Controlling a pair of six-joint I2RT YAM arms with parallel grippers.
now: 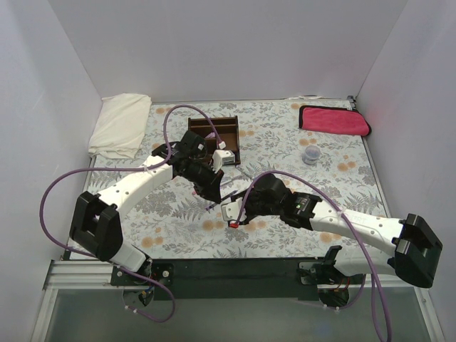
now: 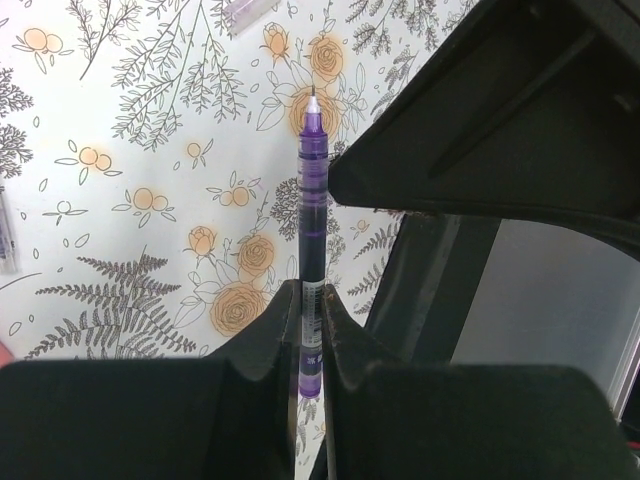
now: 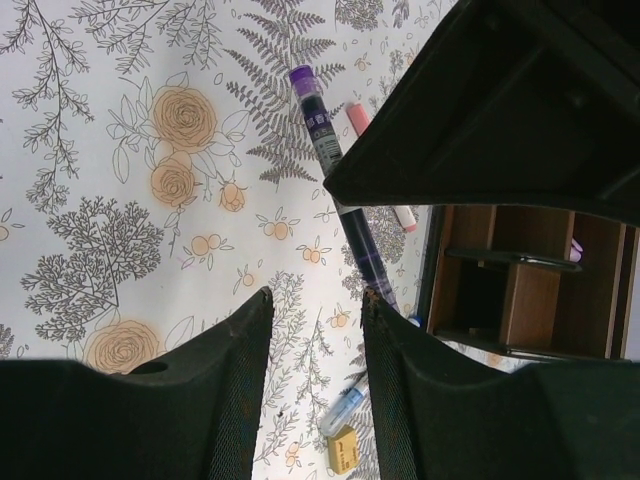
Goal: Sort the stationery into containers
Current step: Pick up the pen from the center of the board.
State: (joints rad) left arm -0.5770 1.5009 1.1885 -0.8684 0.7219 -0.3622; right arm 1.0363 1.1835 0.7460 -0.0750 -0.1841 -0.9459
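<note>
Pen [image 2: 314,215], purple, is clamped between the closed fingers of the left gripper [image 2: 311,300], its tip pointing out over the floral tablecloth [image 2: 120,200]. We note a white printed band on the barrel, too small to read. We find the right gripper [image 3: 317,298] half spread with nothing between its fingers, above the cloth near the wooden organizer [image 3: 528,305]. A pink-tipped marker [image 3: 356,118] lies close by.

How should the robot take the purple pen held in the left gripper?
Grab the purple pen around its dark middle, coming in at a slant from the side with the right end effector, its fingers closing across it. It is long and thin, so the middle should balance best. The pink-capped marker lies on the cloth below it.
</note>
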